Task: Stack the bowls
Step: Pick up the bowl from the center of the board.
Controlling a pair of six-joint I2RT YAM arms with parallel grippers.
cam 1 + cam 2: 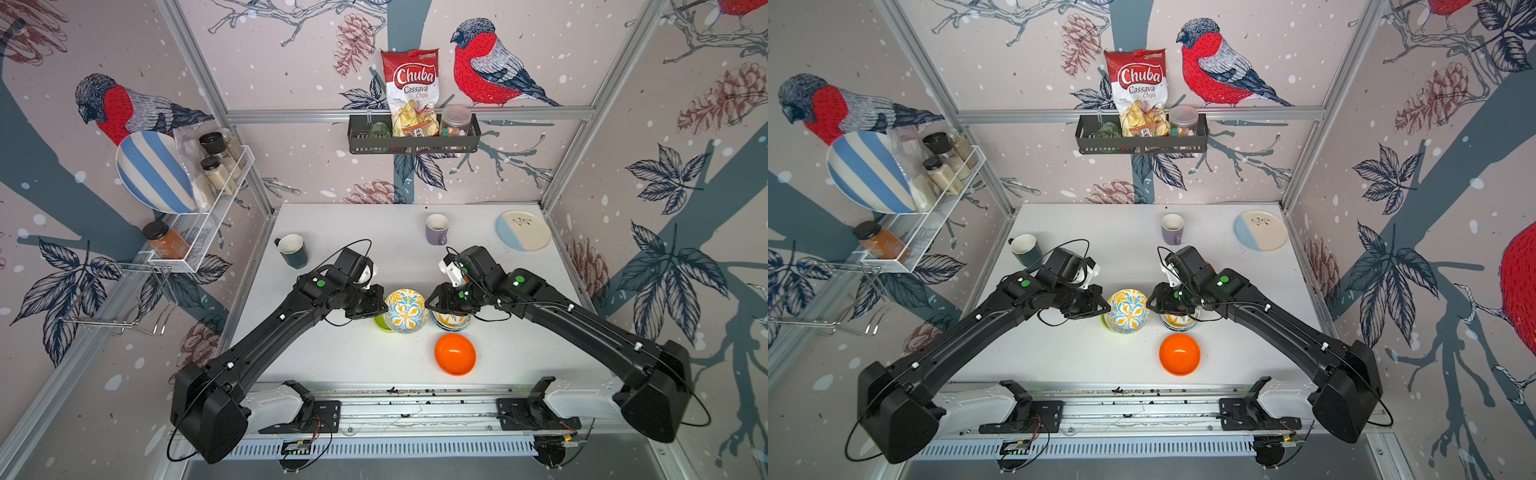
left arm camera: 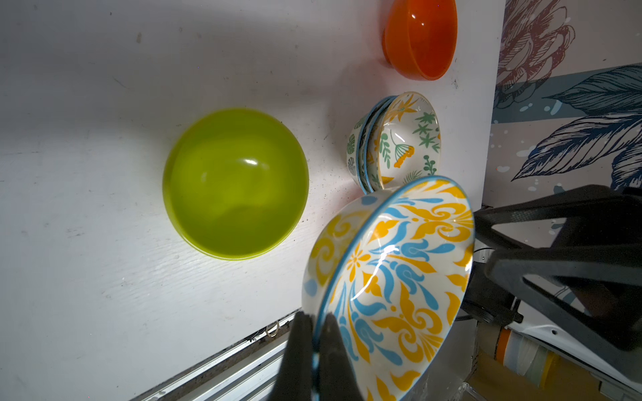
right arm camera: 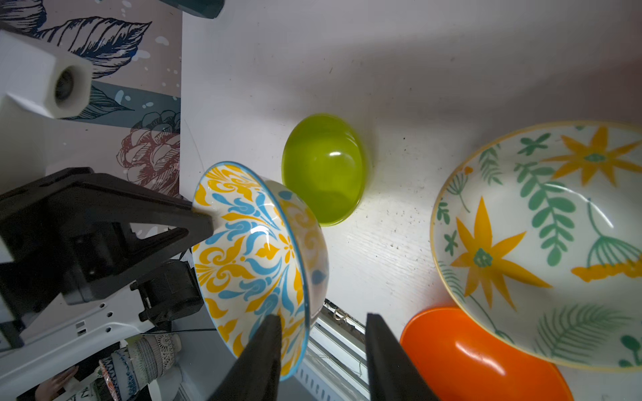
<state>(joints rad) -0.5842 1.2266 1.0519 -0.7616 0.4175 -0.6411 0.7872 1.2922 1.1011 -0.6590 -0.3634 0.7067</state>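
My left gripper (image 2: 315,316) is shut on the rim of a yellow-and-blue floral bowl (image 1: 405,311), which hangs tilted above the lime green bowl (image 2: 236,182). From the other side, my right gripper (image 3: 323,316) stands open astride the floral bowl's (image 3: 250,257) far rim, one finger inside and one outside. Under the right gripper sits a stack of patterned bowls (image 2: 399,142), the uppermost white with green leaves and yellow flowers. An orange bowl (image 1: 455,353) rests alone nearer the front edge. In both top views the green bowl (image 1: 380,323) is mostly hidden.
A purple mug (image 1: 437,228) and a cream-and-blue plate (image 1: 523,230) stand at the back right of the table. A dark green mug (image 1: 293,249) is at the back left, close behind the left arm. Wire racks hang on the left and rear walls.
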